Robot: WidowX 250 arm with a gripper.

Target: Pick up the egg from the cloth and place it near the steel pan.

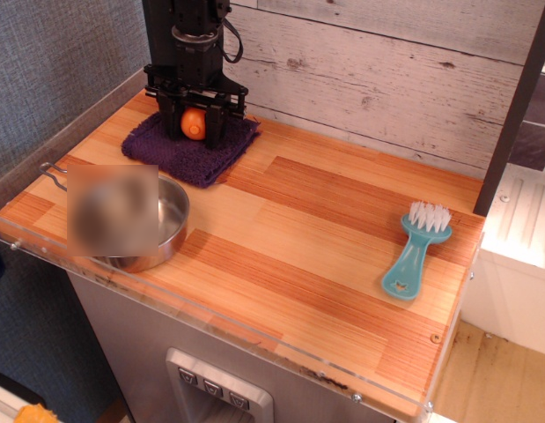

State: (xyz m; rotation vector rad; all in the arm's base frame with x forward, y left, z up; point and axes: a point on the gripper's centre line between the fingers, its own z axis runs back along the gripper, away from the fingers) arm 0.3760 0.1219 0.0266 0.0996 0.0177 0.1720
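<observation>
The orange egg (194, 123) sits on the dark purple cloth (153, 145) at the back left of the wooden table. My black gripper (194, 135) stands upright over the cloth, its two fingers pressed against the egg's left and right sides, and most of the egg's front shows between them. The fingertips reach down to the cloth. The steel pan (174, 217) stands in front of the cloth near the table's left front edge. A blurred patch hides most of it, and only its right rim and the tip of its wire handle (50, 174) show.
A teal brush with white bristles (414, 253) lies at the right side of the table. A plank wall runs along the back and a grey wall along the left. A clear plastic lip (254, 339) edges the table's front.
</observation>
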